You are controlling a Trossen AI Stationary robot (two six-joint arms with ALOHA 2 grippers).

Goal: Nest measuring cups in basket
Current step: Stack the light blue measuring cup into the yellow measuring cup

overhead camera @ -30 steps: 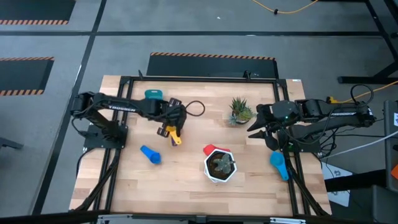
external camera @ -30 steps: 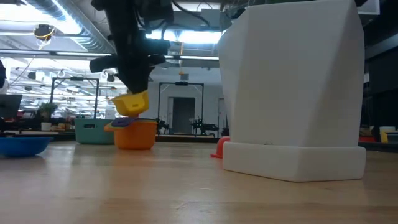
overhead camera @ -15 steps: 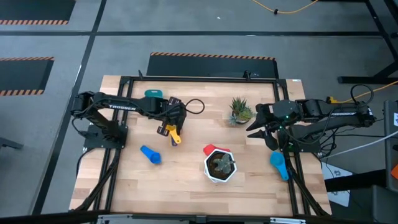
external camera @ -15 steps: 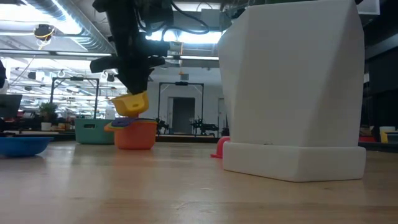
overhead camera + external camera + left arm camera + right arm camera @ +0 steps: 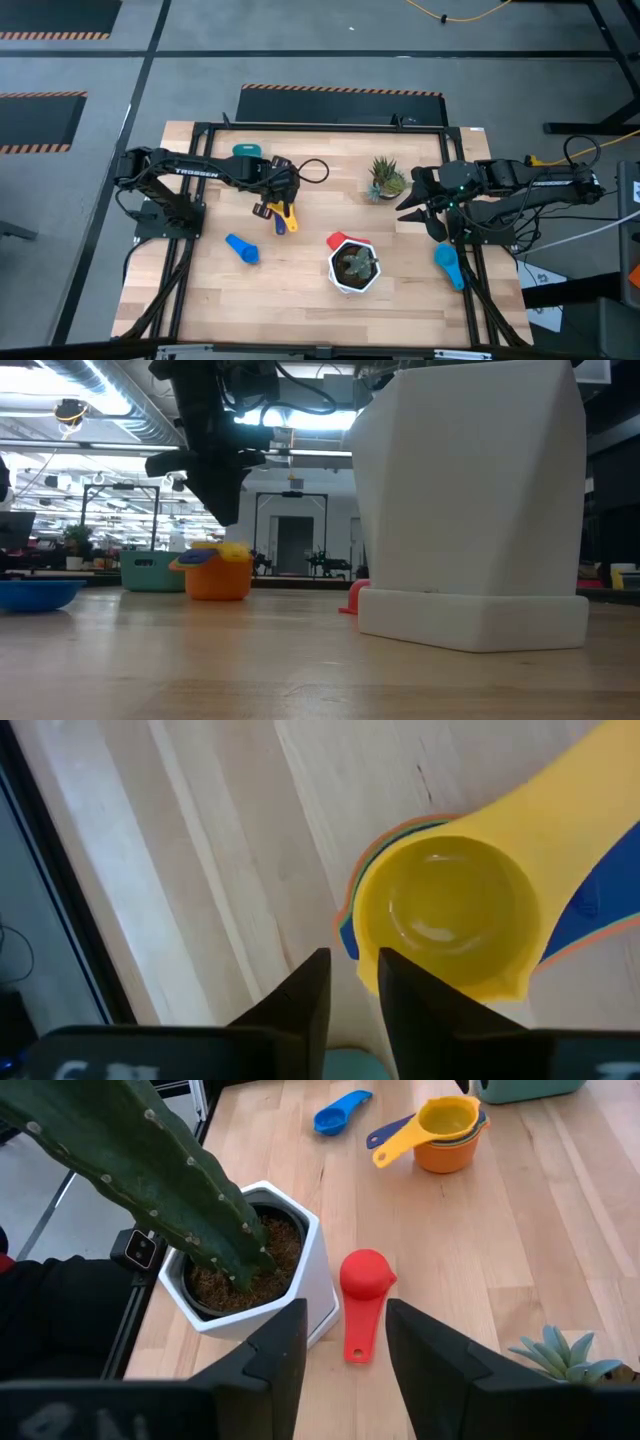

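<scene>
Dropping from the left fingers, now loosely parted and empty above it, the yellow cup sits nested in the orange stack on the desk, near the basket. The right fingers wait open beside the succulent; red cup and blue cups remain loose.

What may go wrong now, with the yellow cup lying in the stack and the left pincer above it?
1. The yellow cup sits tilted in the orange cup, so it could tip out.
2. The left pincer hangs close above and might knock the stack.
3. The stack stands outside the basket, so moving it may spill cups.
</scene>
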